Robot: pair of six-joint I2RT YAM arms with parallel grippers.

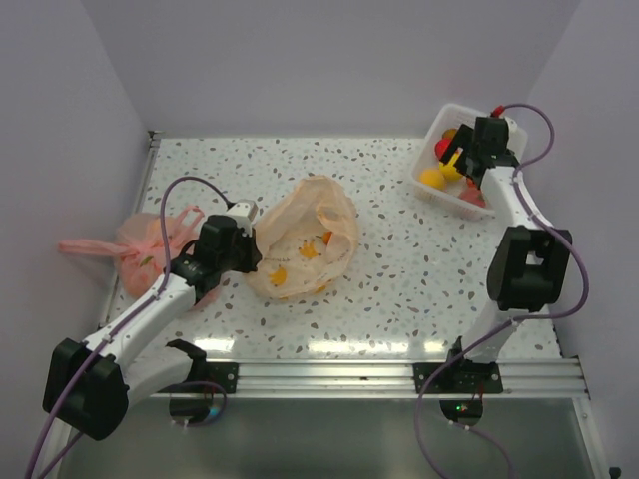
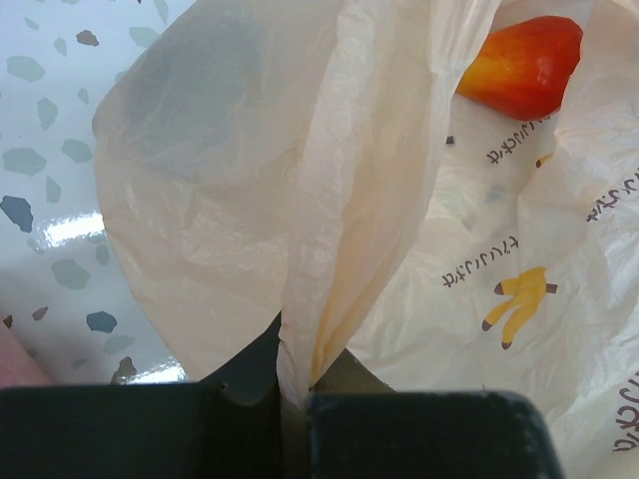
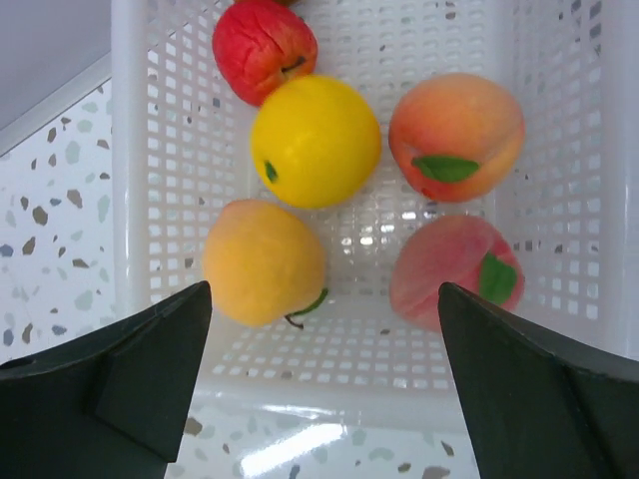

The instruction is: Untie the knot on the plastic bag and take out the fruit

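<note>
- Top external — the plastic bag [image 1: 305,239] lies mid-table with its mouth gaping, and we see no knot. We judge the untying done and the fruit removal in hand. The left gripper [image 1: 254,249] is at the bag's left edge. The right gripper [image 1: 461,158] hangs over the white basket [image 1: 427,145] at far right. A pink bag [image 1: 145,244] sits well apart at left.
- Left wrist — the fingers [image 2: 419,434] are closed on a fold of the bag's film. A red-orange fruit [image 2: 524,65] rests inside, beyond the raised wall.
- Right wrist — the jaws are wide apart, holding nothing, above the basket. Contents: red apple [image 3: 265,48], yellow fruit [image 3: 315,140], two peaches [image 3: 456,135], orange-yellow fruit [image 3: 265,261].
- Next move, as we judge it: the right arm crosses to the open mouth while the left holds it up. The thin film may sag over the fruit.
</note>
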